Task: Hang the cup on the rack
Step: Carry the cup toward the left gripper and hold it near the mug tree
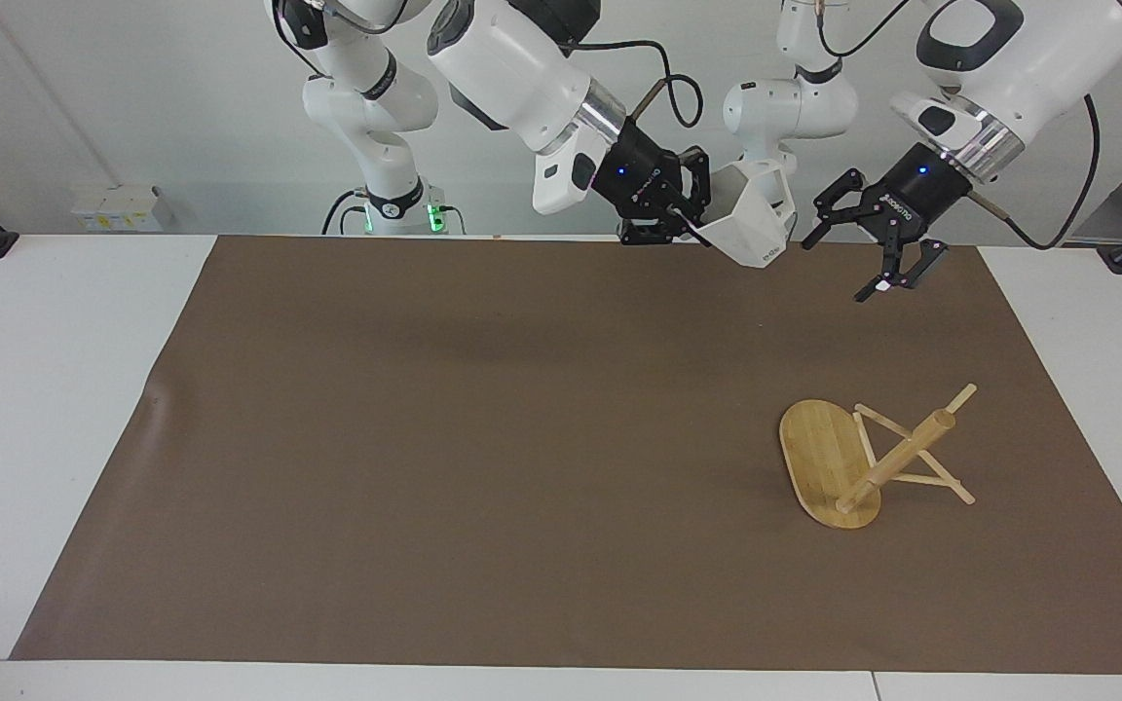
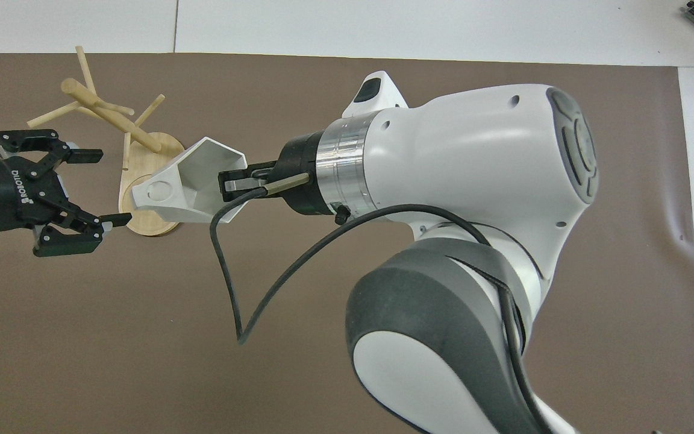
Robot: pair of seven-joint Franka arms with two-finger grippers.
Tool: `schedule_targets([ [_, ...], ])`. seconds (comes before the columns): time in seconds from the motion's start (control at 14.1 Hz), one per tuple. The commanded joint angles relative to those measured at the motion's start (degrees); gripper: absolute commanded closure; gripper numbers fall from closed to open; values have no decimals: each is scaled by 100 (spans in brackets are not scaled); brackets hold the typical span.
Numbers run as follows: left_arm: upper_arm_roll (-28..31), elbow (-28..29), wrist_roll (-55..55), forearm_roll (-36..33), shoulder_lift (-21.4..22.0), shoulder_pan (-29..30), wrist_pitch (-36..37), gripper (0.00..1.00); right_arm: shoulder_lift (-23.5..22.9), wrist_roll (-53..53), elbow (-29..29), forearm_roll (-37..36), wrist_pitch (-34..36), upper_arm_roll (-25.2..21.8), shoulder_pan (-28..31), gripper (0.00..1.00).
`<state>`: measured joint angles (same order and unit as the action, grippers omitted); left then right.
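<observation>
While right gripper is clamping the cup aloft, upper centre, left gripper is hanging wide open w/ nothing inside; rack is standing upright, lower right.

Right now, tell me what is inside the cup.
The cup is held up on its side by the right gripper, shut on its rim. Its open mouth shows bare white walls and nothing inside. One finger reaches in over the rim and covers a small patch of wall.
</observation>
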<state>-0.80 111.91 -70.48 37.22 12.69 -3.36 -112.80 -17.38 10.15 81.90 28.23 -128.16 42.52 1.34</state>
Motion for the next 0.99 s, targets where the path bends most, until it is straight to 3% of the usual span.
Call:
schedule_targets([
  [0.0, -34, 165, -185, 451, 138, -42, -181, 0, -55, 154, -43, 16, -25, 107, 51, 100],
  [0.35, -69, 217, -1116, 787, 173, -218, -207, 0, -64, 216, -34, 16, -7, 107, 60, 100],
  [0.92, -60, 499, -1680, 1428, 366, -473, -243, 0, -56, 216, 28, 7, 63, 107, 60, 100],
])
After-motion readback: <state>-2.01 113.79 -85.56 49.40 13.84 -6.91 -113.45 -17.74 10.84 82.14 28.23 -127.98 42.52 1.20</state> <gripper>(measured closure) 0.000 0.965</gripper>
